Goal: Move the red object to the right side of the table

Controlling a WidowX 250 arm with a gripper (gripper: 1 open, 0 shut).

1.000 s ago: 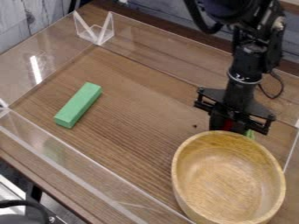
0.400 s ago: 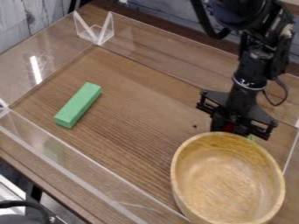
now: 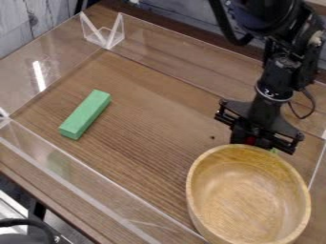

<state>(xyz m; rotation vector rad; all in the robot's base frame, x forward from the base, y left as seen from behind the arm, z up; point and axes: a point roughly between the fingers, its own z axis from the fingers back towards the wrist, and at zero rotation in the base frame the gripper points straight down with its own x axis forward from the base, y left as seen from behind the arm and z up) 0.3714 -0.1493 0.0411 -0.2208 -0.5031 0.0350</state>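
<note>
the gripper is seen at right of frame, tilted down just behind the wooden bowl, jaws pinched tight; the red object is hidden there, so a hold cannot be confirmed; a green block lies at left on the table

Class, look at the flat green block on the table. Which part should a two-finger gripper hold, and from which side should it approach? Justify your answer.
Probably best from above, closing across the narrow width near mid-length. The green block lies flat and low on the table, so its thin side faces offer little to a level approach. Both long edges have bare wood beside them, leaving room for the fingers.
</note>
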